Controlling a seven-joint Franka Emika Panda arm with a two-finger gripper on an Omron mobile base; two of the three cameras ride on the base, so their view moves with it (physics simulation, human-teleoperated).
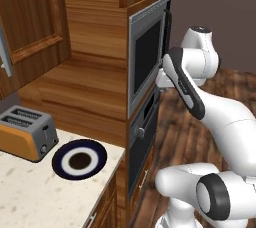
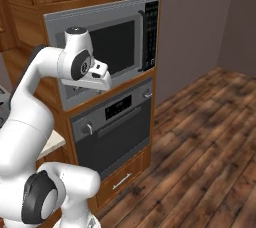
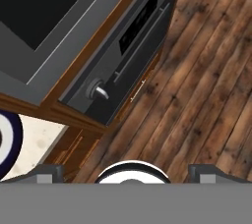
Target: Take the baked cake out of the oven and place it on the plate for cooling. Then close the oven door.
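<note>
The oven [image 2: 116,128] is dark grey and sits under the microwave, with a round knob [image 2: 87,128] and a display strip. Its oven door [image 2: 120,144] stands shut, and the bar handle [image 2: 122,120] runs across its top. In the hand view the oven [image 3: 125,56] runs diagonally, knob [image 3: 97,90] toward me. The baked cake is hidden. The plate [image 1: 80,160] lies bare on the counter beside the toaster, and its rim [image 3: 9,144] shows at the hand view's left edge. My gripper [image 3: 128,171] is open and holds nothing. It hovers in front of the microwave, above the oven, looking down.
A silver-framed microwave [image 2: 107,47] with a keypad sits right above the oven, close behind my hand. A toaster [image 1: 26,133] stands at the counter's [image 1: 30,197] left. Wooden floor [image 2: 200,142] stretches out to the right of the oven. A drawer [image 2: 122,181] lies below the oven.
</note>
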